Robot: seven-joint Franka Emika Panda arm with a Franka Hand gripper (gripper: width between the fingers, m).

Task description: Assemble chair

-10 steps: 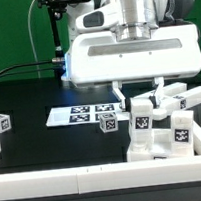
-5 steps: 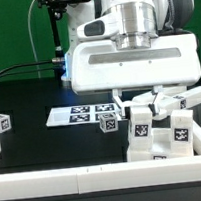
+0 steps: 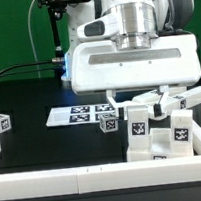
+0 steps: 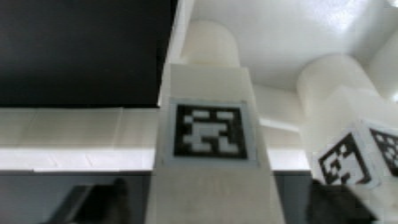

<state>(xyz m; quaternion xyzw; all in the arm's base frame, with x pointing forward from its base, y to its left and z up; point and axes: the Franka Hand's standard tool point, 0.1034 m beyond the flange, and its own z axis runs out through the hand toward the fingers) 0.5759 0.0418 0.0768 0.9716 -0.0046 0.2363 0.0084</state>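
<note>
We see the gripper (image 3: 135, 98) spread wide, one finger on either side of the top of an upright chair block (image 3: 141, 130). It's holding nothing, and we cannot tell whether either finger touches the block. The block stands on a white base at the exterior view's right, just beside a second chair piece (image 3: 179, 132). In the wrist view the chair block (image 4: 214, 130) fills the middle, tag facing us. The marker board (image 3: 75, 113) lies near, toward the exterior view's left.
</note>
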